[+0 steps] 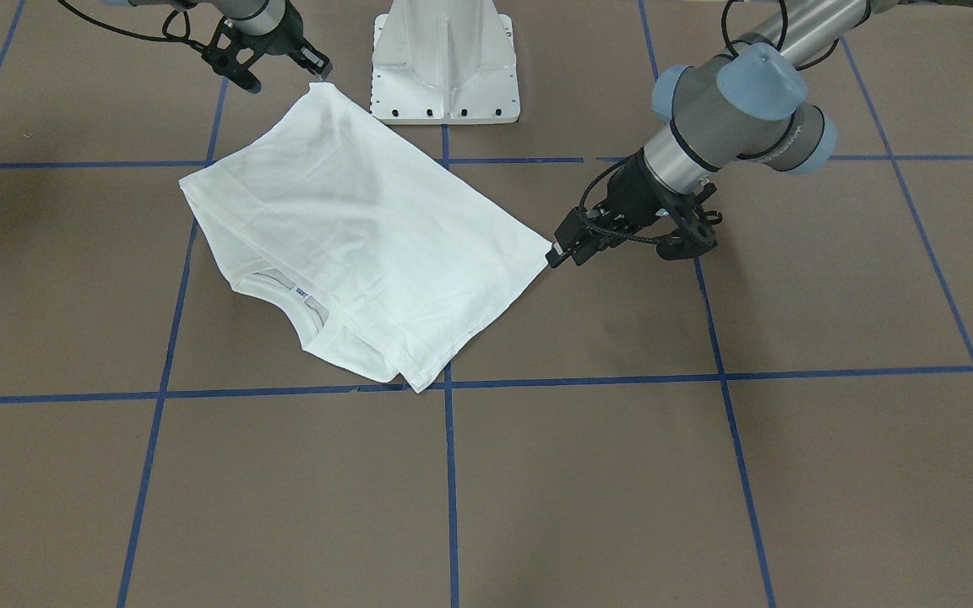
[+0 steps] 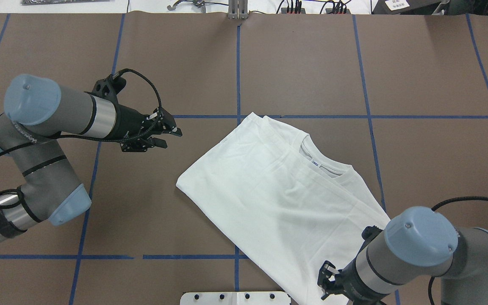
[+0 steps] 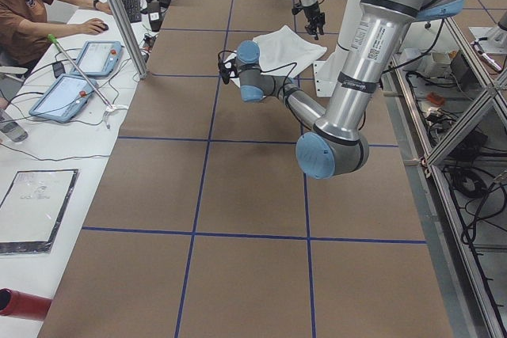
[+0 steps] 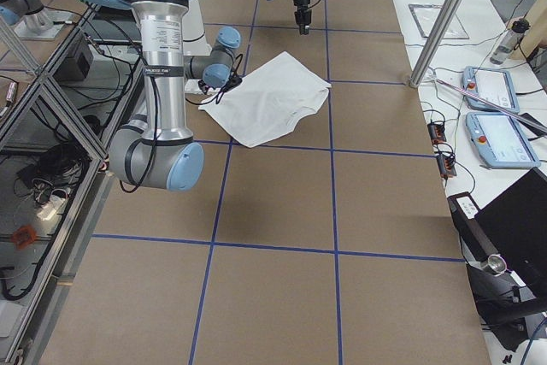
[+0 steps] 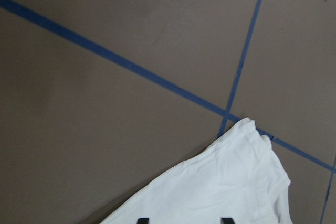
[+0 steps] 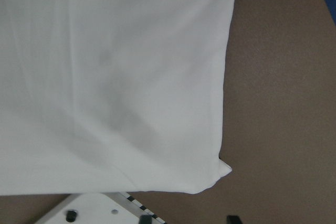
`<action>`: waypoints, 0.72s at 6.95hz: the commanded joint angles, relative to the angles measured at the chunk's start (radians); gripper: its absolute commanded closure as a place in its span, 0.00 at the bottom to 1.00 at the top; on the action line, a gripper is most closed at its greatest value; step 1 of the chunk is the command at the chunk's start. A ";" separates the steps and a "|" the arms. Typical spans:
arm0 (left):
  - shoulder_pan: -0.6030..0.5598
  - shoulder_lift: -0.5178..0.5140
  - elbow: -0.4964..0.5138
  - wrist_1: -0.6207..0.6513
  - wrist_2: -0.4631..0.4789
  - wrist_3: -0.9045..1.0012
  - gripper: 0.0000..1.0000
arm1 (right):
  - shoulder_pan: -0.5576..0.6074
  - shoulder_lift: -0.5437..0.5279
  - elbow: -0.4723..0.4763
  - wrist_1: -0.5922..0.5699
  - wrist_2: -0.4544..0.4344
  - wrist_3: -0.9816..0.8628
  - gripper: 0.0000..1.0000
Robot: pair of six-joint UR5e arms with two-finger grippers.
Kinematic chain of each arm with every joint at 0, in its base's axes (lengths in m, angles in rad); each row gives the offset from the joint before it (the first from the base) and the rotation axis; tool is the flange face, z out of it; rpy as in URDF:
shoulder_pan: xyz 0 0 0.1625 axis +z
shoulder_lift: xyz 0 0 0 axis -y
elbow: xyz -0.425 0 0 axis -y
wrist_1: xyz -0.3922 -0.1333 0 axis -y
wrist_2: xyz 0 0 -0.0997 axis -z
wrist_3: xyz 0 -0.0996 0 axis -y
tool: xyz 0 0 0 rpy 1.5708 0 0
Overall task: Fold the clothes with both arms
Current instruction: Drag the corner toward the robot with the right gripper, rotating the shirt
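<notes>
While the folded white long-sleeved T-shirt (image 1: 368,228) lies on the brown desk (image 1: 706,473), the black left claw (image 2: 173,140) and black right claw (image 1: 288,78) hang spread and empty, seemingly over its corners.

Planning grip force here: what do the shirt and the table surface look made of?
Shirt: soft white knit, likely cotton, matte; it creases and has a ribbed collar. Table surface: matte brown sheet, maybe paper or mat, with blue tape lines.
</notes>
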 commanded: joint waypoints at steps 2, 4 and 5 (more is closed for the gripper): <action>0.079 0.031 -0.007 0.026 0.005 -0.127 0.33 | 0.391 0.140 -0.104 0.000 -0.002 -0.154 0.00; 0.142 0.019 0.017 0.026 0.027 -0.144 0.35 | 0.480 0.227 -0.231 -0.002 -0.090 -0.315 0.00; 0.162 0.004 0.028 0.035 0.045 -0.144 0.35 | 0.479 0.231 -0.253 -0.002 -0.136 -0.321 0.00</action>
